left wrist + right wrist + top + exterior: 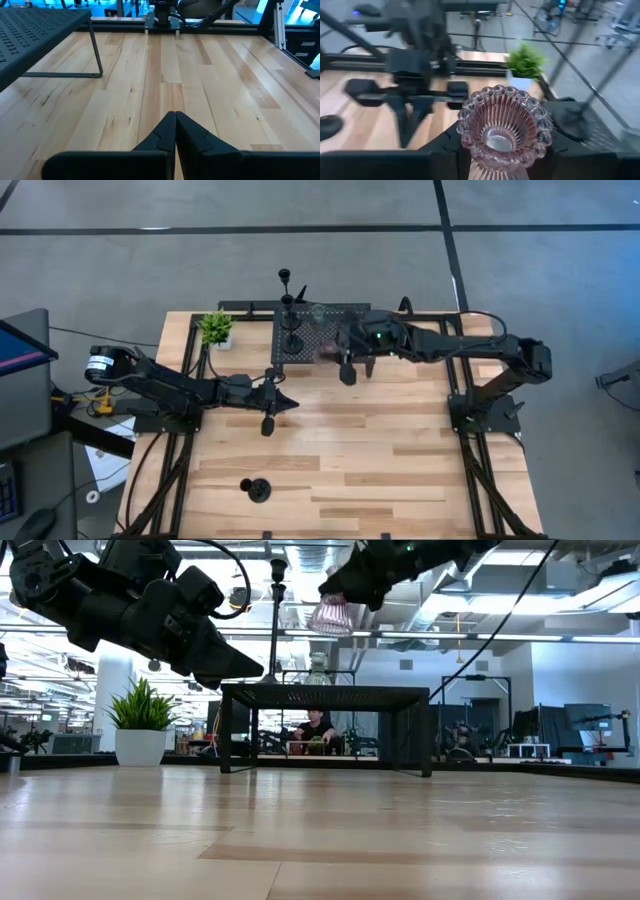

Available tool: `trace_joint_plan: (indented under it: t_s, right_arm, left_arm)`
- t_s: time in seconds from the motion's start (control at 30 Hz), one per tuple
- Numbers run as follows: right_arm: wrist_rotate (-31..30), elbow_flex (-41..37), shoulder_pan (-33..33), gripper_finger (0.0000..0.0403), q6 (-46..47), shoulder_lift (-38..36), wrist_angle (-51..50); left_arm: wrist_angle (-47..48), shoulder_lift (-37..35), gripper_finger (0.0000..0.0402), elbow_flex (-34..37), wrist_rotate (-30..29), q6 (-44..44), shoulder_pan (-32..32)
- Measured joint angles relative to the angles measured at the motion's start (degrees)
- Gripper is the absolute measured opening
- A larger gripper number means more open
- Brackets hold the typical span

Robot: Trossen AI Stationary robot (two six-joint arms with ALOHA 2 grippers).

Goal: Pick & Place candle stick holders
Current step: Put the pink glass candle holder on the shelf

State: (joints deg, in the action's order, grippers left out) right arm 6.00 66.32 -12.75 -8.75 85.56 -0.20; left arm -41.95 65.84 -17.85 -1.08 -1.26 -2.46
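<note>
My right gripper [338, 352] is shut on the pinkish ribbed holder [504, 125], which it holds in the air above the near edge of the black perforated stand [320, 335]; the holder also shows in the low view [332, 615]. A clear squat holder [318, 311] and black stemmed holders [290, 330] stand on the stand top. Another black holder [257, 490] sits on the table near its front edge. My left gripper [290, 405] is shut and empty, hovering over the table left of centre, its fingertips together in the left wrist view [175, 130]. My right gripper pinches the pinkish holder between its two fingers [445, 145], on the ribbed body just below the beaded rim [470, 150]. The fingers slant down from the table's right side. The holder is lifted clear of the stand, with its open mouth turned toward the wrist camera.
A small green potted plant [216, 328] stands at the far left, beside the stand. The stand's thin legs [95, 47] rise from the table close to my left gripper. Bare wood lies across the table's middle and right [400, 450]. A person [315, 730] sits in the room beyond.
</note>
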Motion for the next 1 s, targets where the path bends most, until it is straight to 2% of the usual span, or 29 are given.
trace_joint_plan:
  t_s: [0.37,0.83,1.0]
  right_arm:
    - [0.17,0.0,-4.52,0.0128,-0.2,0.0,0.17]
    - [0.15,0.0,-7.27,0.0133,0.26,0.02,1.52]
    - [0.2,0.0,-7.6,0.0123,0.87,0.02,2.16]
  left_arm:
    - [0.0,0.0,0.0008,0.0,-0.01,0.0,2.04]
    - [0.02,0.0,0.0008,0.0,0.0,0.0,2.11]
    - [0.04,0.0,0.0008,0.0,0.0,0.0,2.11]
